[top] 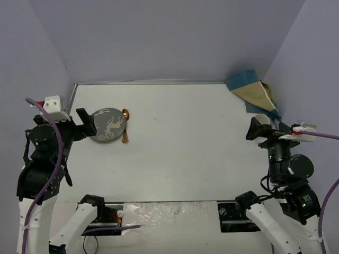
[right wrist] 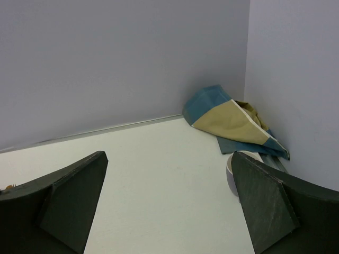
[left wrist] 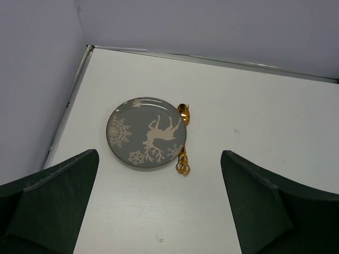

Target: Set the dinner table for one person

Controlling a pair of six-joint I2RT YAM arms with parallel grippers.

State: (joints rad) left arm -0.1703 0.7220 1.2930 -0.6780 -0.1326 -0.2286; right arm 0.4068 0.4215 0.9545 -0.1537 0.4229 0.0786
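Your large flat white rectangular table (top: pixel 185 143) fills the top view and carries everything here.

- 9 o'clock side of the table: round grey plate with a pale deer-and-snowflake print (left wrist: pixel 146 132). It lies flat and its whole pattern shows.
- A gold metal spoon (left wrist: pixel 184 142) lies on the table just beside the plate's rim at 3 o'clock, not in the plate. Its bowl end points to 12.
- 1 o'clock corner: blue-and-tan cloth placemat (right wrist: pixel 233 119), rumpled in a heap against both walls.
- Just toward 6 o'clock from the cloth: white round cup (right wrist: pixel 231 173). Only part of its rim shows, so you cannot tell its contents.
- Left jaws: spread wide, holding nothing, hanging just at the plate's 9 o'clock.
- Right jaws: spread wide, holding nothing, beside the cup at the table's 3 o'clock edge.
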